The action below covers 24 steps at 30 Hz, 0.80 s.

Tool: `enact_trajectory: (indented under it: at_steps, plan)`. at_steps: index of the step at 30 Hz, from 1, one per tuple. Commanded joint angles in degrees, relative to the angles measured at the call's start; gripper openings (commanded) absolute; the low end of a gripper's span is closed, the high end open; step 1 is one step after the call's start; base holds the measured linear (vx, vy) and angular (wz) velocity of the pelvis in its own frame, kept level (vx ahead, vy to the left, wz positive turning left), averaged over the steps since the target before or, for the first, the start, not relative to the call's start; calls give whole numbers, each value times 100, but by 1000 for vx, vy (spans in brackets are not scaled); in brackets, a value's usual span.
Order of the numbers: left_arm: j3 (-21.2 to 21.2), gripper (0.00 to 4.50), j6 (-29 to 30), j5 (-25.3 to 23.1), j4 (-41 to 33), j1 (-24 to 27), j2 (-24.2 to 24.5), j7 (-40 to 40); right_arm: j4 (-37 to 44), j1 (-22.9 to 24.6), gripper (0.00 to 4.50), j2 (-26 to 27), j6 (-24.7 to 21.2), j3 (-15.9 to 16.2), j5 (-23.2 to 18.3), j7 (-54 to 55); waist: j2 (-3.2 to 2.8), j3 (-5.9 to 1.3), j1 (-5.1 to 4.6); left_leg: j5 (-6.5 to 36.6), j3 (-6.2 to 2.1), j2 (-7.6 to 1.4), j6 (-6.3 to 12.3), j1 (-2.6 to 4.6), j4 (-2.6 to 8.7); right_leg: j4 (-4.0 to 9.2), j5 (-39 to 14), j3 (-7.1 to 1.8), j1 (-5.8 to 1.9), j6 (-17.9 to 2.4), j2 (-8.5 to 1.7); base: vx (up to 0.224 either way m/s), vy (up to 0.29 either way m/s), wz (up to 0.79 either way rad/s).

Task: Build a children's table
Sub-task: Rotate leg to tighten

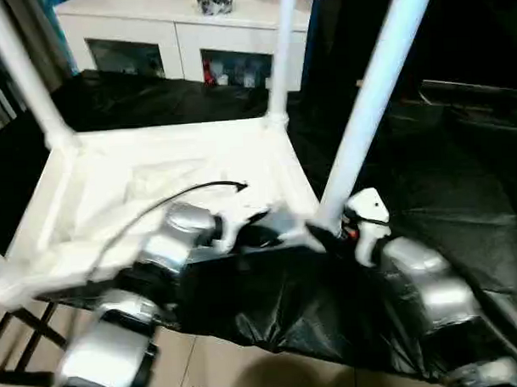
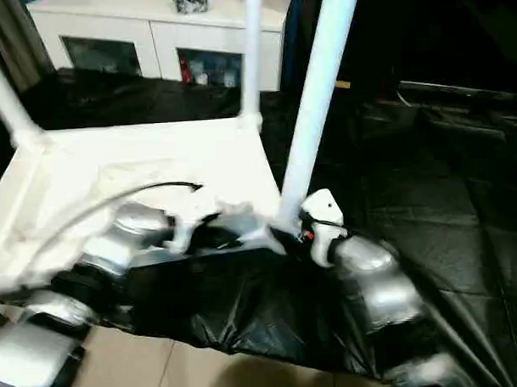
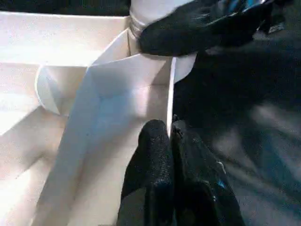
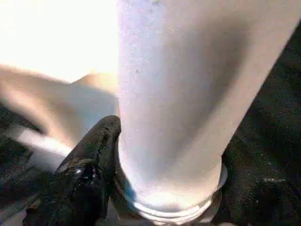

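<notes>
You had a tabletop (image 1: 169, 175) of smooth white plastic, faintly glossy on its ribbed underside, and legs (image 1: 370, 96) of the same plain white plastic. The work table (image 1: 462, 195) wore a thin black sheet, creased and shiny. Your forearms (image 1: 432, 294) were brushed silver metal; the fingers (image 3: 157, 160) looked black and slightly textured.

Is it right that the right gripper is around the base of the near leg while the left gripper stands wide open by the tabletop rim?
Not quite: the left gripper is shut, fingers pressed together at the tabletop rim, per the left wrist view. The right gripper does sit around the near leg base.
</notes>
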State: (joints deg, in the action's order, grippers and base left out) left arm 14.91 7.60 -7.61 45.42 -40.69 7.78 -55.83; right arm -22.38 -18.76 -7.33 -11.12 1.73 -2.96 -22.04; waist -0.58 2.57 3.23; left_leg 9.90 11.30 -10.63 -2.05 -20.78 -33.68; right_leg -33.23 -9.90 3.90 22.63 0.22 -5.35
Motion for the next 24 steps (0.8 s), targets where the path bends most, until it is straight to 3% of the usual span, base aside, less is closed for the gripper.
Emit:
enact_trajectory:
  at_steps: [1, 2, 3, 4, 5, 6, 11, 13, 14, 16, 18, 20, 21, 22, 24]
  plan:
    - [384, 0, 157, -82, 155, 154, -605, 405, 347, -28, 272, 599, -89, 774, 81, -39, -27, -190, -72, 3415, -270, -229, -342, 245, 524, 694, -3752, -119, 5, -510, -339, 0, 0, 0]
    - [395, 0, 135, -94, 168, 150, -618, 425, 363, -30, 272, 614, -60, 815, 117, -37, -10, -195, -94, 3450, -279, -216, -318, 237, 531, 706, -3788, -95, -18, -442, -330, 0, 0, 0]
    - [442, 0, 47, -147, 219, 132, -629, 491, 467, -18, 272, 701, 3, 877, 49, -111, -32, -184, -100, 3523, -296, -209, -282, 241, 552, 743, -3861, -82, -31, -348, -332, 0, 0, 0]
    - [466, 0, 3, -177, 243, 122, -623, 526, 538, -3, 272, 751, 14, 871, -62, -177, -70, -184, -119, 3585, -296, -192, -239, 290, 552, 796, -3865, -78, -17, -300, -328, 0, 0, 0]
    - [470, 0, -3, -182, 246, 120, -622, 533, 552, 0, 307, 759, 14, 870, -81, -187, -62, -194, -121, 3541, -300, -181, -209, 291, 554, 800, -3832, -79, -31, -298, -333, 0, 0, 0]
    - [480, 0, -63, -196, 220, 139, -556, 474, 606, 8, 328, 695, 39, 784, -188, -263, -80, -221, -122, 3358, -311, -200, -149, 238, 605, 768, -3539, -117, -90, -392, -355, 0, 0, 0]
    - [470, 0, -116, -247, 28, 235, -308, 230, 813, 29, 379, 437, -50, 471, -460, -576, -73, -255, -100, 3073, -284, -238, -83, 159, 649, 663, -2825, -198, -136, -690, -371, 0, 0, 0]
    - [468, 0, -460, -195, -91, 310, 37, -240, 712, -47, 393, -144, 73, 381, -545, -1338, -50, -319, -57, 2407, -243, -255, 48, 67, 625, 557, -1987, -239, -212, -920, -385, 0, 0, 0]
    - [467, 0, -535, -171, -113, 324, 98, -353, 685, -61, 401, -249, 96, 370, -571, -1495, -39, -324, -36, 2177, -198, -262, 170, 67, 593, 525, -1680, -247, -212, -1039, -376, 0, 0, 0]
    - [455, 0, -606, -131, -160, 347, 282, -643, 585, -107, 413, -558, 191, 342, -650, -2005, -34, -316, -34, 1979, -178, -252, 255, 30, 573, 504, -1636, -243, -230, -1146, -393, 0, 0, 0]
    - [462, 0, -734, -86, -192, 354, 473, -980, 486, -157, 413, -861, 246, 364, -725, -2567, 4, -329, -5, 1899, -158, -251, 326, 54, 529, 498, -1711, -249, -223, -1184, -402, 0, 0, 0]
    - [458, 0, -826, -47, -203, 354, 580, -1188, 423, -188, 413, -1043, 277, 404, -757, -2911, 4, -342, 22, 1581, -127, -250, 395, 35, 495, 451, -1397, -268, -208, -1294, -384, 22, -27, 2]
    - [437, 0, -922, 26, -218, 351, 668, -1411, 357, -224, 413, -1207, 296, 455, -782, -3236, 13, -366, 60, 1348, -120, -249, 443, 9, 471, 405, -1171, -261, -248, -1349, -389, 38, -52, 2]
    - [435, 0, -980, 59, -221, 331, 748, -1569, 282, -265, 413, -1350, 374, 516, -790, -3528, 58, -384, 127, 1126, -93, -257, 519, 25, 441, 368, -879, -248, -241, -1419, -366, 38, -52, 2]
    - [423, 0, -1010, 127, -227, 315, 839, -1798, 177, -342, 413, -1467, 390, 560, -822, -3839, 40, -364, 194, 990, -78, -252, 588, -7, 415, 309, -718, -242, -237, -1493, -358, 0, 0, 0]
